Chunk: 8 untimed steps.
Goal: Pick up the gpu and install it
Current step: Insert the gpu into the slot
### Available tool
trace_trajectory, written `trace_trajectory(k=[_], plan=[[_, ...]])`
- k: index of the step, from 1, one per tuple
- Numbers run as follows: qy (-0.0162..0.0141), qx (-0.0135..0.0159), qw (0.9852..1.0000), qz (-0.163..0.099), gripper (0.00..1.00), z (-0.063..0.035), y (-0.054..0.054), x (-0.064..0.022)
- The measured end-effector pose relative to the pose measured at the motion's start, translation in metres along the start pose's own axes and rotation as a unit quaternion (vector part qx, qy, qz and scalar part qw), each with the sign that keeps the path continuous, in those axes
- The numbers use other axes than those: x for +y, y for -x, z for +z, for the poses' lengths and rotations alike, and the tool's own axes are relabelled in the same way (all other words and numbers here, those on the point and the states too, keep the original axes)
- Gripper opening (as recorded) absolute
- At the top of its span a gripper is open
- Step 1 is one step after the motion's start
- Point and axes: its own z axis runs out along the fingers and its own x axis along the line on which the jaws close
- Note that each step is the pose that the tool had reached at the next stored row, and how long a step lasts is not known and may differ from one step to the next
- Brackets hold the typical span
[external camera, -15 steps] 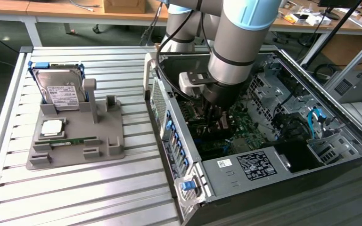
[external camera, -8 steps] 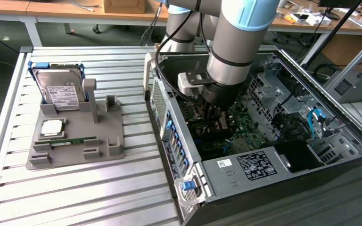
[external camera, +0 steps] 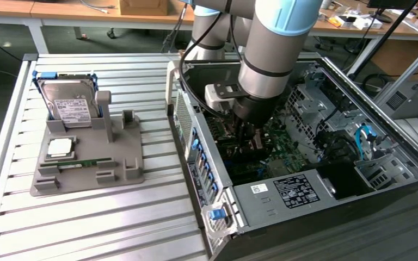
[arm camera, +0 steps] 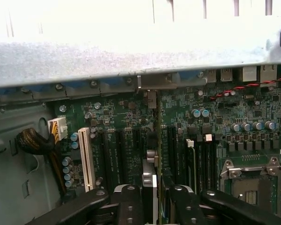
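The open computer case [external camera: 296, 190] holds the motherboard [arm camera: 122, 140]; the end effector [arm camera: 152, 197] pinches the gpu [arm camera: 152, 140] edge-on, its long axis running toward the case's rear wall.

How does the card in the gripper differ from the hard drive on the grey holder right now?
The gpu is a thin card seen edge-on, clamped between the gripper fingers over the motherboard slots inside the computer case; the hard drive is a boxy silver block with a white label. The gpu is held by the arm, while the hard drive leans in the grey holder on the table. Both stand on edge rather than flat.
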Motion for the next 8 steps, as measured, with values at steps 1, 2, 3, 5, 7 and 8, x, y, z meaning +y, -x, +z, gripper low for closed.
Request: trace_trajectory(k=[1, 2, 3, 5, 7, 8], plan=[[0.0, 0.0001, 1.0, 0.0, 0.27, -0.0001, 0.0, 0.0003], [-0.0001, 0.0001, 1.0, 0.0, 0.27, -0.0001, -0.0001, 0.0009], [-0.0001, 0.0, 1.0, 0.0, 0.27, -0.0001, -0.0001, 0.0013], [-0.0002, 0.0, 1.0, 0.0, 0.27, -0.0001, -0.0001, 0.0013], [-0.0002, 0.0, 1.0, -0.002, 0.27, 0.0, 0.0002, 0.0013], [-0.0003, -0.0003, 1.0, -0.005, 0.27, 0.0002, 0.0005, 0.0014]])
